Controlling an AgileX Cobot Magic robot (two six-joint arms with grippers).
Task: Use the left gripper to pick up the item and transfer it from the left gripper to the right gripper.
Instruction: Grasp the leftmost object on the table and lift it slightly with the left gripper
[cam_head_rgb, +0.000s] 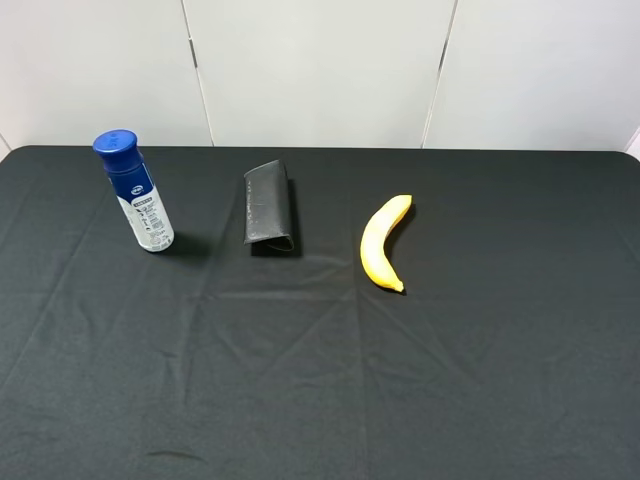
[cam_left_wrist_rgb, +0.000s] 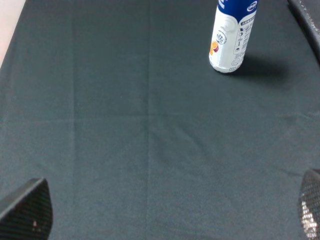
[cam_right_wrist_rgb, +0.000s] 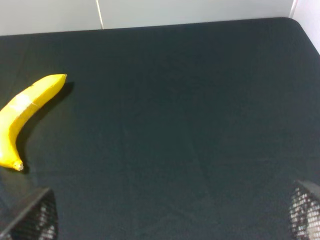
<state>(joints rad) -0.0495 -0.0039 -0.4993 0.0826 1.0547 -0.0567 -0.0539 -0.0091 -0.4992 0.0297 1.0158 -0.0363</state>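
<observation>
Okay, so your white bottle with the blue cap is standing upright on the desk. In the high view it's far back on the left side, cap up, with a blue band under the cap and small print down the white body. Nothing is touching it.

To its right, a fair way off, lies the black folded case. Further right again is the banana, its curve bulging toward the case. So the case sits between bottle and banana, and all three make a loose row across the back half of the black cloth.

Your left tool is spread wide. Its wrist view only gives you the two black fingertips poking in at opposite corners, with bare cloth between them and nothing in its grip. The bottle is well ahead of it and off toward one finger's side, not between the fingers. A sliver of dark edge, which looks like the case, shows just past it.

Your right tool is the same story: jaws wide apart, mesh-textured fingertips at the corners of its wrist view, gripping nothing, plain cloth between them. The banana lies ahead of it and off to one side, well clear of both fingers.
</observation>
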